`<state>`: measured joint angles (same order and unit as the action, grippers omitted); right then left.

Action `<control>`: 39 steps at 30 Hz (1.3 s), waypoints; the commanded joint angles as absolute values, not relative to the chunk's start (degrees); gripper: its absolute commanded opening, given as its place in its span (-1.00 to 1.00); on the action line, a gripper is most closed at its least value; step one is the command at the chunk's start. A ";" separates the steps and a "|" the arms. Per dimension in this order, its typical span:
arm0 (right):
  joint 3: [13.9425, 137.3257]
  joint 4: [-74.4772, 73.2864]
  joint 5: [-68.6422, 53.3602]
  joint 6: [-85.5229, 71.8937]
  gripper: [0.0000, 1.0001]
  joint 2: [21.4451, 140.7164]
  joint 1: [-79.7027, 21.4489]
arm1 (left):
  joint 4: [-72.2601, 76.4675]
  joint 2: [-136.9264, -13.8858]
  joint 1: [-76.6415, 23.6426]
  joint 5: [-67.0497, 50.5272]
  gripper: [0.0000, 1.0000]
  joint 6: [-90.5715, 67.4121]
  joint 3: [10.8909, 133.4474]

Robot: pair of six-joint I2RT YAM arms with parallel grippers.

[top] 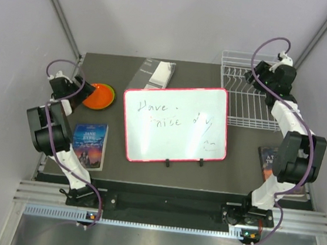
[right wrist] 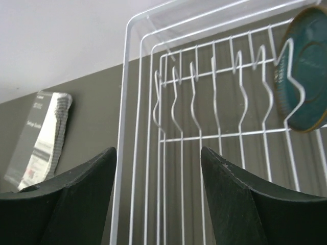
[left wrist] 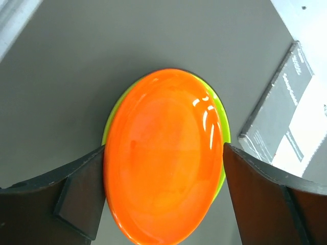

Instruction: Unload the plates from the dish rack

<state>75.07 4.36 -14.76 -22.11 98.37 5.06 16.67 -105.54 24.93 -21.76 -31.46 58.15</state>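
Left claw (left wrist: 163, 196) gapes astride the orange plate (left wrist: 168, 127), right claw (right wrist: 157, 173) open by the dish rack (top: 247, 111) — dark table (top: 242, 158), pale walls (top: 164, 16).

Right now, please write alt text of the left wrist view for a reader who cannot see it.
An orange plate lies stacked on a lime green plate on the grey table, between the fingers of the open left end effector.

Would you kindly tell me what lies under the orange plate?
A lime green plate lies under the orange plate; only its rim shows. Its middle, and anything beneath it, is covered.
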 commanded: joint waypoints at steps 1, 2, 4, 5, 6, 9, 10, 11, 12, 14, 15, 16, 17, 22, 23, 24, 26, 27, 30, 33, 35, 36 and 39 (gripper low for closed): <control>79.80 1.51 -7.40 -17.24 0.35 96.24 5.89 | 11.09 -104.59 24.44 -18.99 0.84 -25.77 64.93; 80.33 1.06 -6.69 -16.79 0.35 96.24 5.98 | 7.85 -104.76 24.00 -18.38 0.84 -24.97 65.82; 80.68 0.36 -3.97 -15.65 0.35 95.98 5.98 | 6.51 -104.50 23.47 -16.00 0.85 -23.39 66.79; 80.94 0.09 -2.82 -15.38 0.35 95.98 6.06 | 6.24 -103.98 23.29 -15.91 0.86 -23.29 67.14; 80.95 0.09 -1.77 -14.86 0.35 95.80 6.06 | 5.98 -103.71 23.12 -15.73 0.86 -23.03 67.24; 81.47 -1.49 2.10 -13.36 0.36 95.71 6.15 | 2.56 -102.83 22.59 -13.98 0.86 -21.10 69.34; 81.65 -1.67 3.76 -12.84 0.35 95.71 6.24 | 2.03 -102.57 22.50 -13.45 0.86 -20.66 70.04; 81.65 -1.84 4.30 -12.66 0.36 95.71 6.33 | 1.59 -102.13 22.24 -13.01 0.86 -20.39 70.31; 81.74 -1.85 4.57 -12.48 0.36 95.71 6.68 | 0.28 -101.95 22.06 -12.40 0.86 -20.22 70.75; 81.91 -2.02 5.36 -12.48 0.36 95.98 6.94 | -2.19 -101.95 21.88 -11.78 0.86 -19.69 72.16; 82.00 -1.93 5.45 -12.57 0.36 96.06 7.20 | -2.98 -101.95 21.80 -11.60 0.86 -19.51 72.42; 82.18 -1.93 5.62 -12.48 0.36 96.15 7.38 | -3.16 -101.78 21.71 -11.17 0.86 -19.34 72.60; 82.26 -1.85 5.89 -12.39 0.36 96.15 7.47 | -3.16 -101.69 21.53 -11.08 0.86 -19.25 72.51; 83.84 -1.23 7.47 -12.39 0.37 98.08 8.79 | -1.41 -99.24 21.18 -14.05 0.85 -21.09 71.72; 84.54 -1.40 7.99 -12.39 0.41 98.78 8.96 | -0.54 -98.71 20.92 -17.19 0.84 -21.70 71.63; 85.33 -1.49 8.52 -12.13 0.41 100.62 9.31 | -0.44 -98.18 20.57 -18.53 0.83 -23.28 71.54; 88.41 -2.28 9.49 -11.87 0.39 102.65 9.49 | 4.64 -95.72 18.55 -20.55 0.82 -25.13 70.67; 89.46 -2.37 9.67 -11.87 0.38 104.74 9.93 | 6.92 -94.67 17.85 -23.44 0.82 -27.22 69.79; 96.99 -3.68 9.06 -10.82 0.34 110.10 10.72 | 15.02 -91.41 13.90 -27.32 0.81 -30.93 67.76; 104.20 -7.29 6.95 -9.94 0.31 116.25 11.60 | 15.30 -90.88 8.45 -29.09 0.81 -30.41 71.00; 106.78 -8.52 5.46 -9.49 0.30 118.55 11.86 | 16.16 -91.32 4.84 -30.23 0.81 -30.23 72.15; 108.70 -8.70 4.84 -9.06 0.29 120.57 11.95 | 16.87 -91.84 3.79 -30.50 0.80 -30.50 73.12; 112.58 -11.42 4.40 -8.26 0.26 123.74 11.95 | 18.36 -92.98 1.32 -32.69 0.80 -31.29 74.35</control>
<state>106.56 -7.77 6.17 -10.33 120.79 11.46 12.47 -92.90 3.40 -28.32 -29.61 71.37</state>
